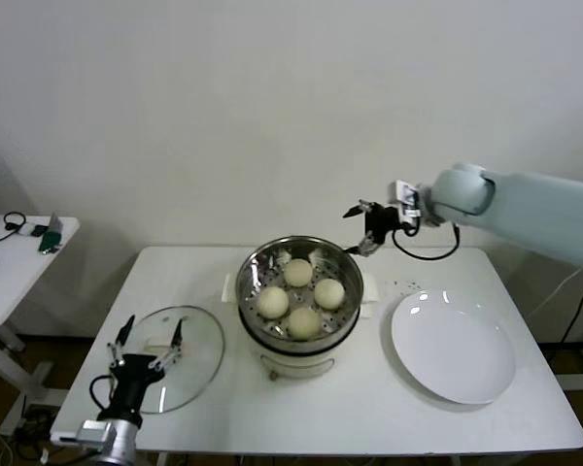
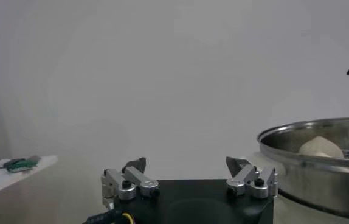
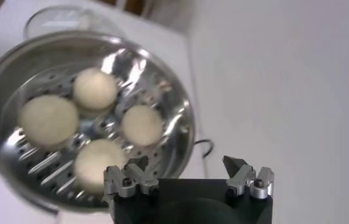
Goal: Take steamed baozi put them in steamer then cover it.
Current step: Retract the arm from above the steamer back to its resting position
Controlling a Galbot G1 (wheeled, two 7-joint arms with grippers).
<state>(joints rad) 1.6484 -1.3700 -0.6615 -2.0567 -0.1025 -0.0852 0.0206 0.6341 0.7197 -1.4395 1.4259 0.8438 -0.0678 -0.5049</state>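
Observation:
The steel steamer [image 1: 262, 264] stands mid-table on its white base, uncovered. Four cream-white baozi [image 1: 303, 321] lie on its perforated tray; they also show in the right wrist view [image 3: 48, 119]. The glass cover [image 1: 196, 361] with its white bar handle lies flat on the table to the steamer's left. My left gripper [image 1: 151, 335] is open and empty, raised at the table's front left, over the cover's near edge. My right gripper [image 1: 363, 225] is open and empty, raised above the steamer's back right rim [image 3: 186, 131]. The steamer rim also shows in the left wrist view [image 2: 320, 137].
A flat white plate [image 1: 454, 347] lies on the table to the steamer's right. A white side table [image 1: 15, 267] with cables stands at the far left. A white wall is behind the table.

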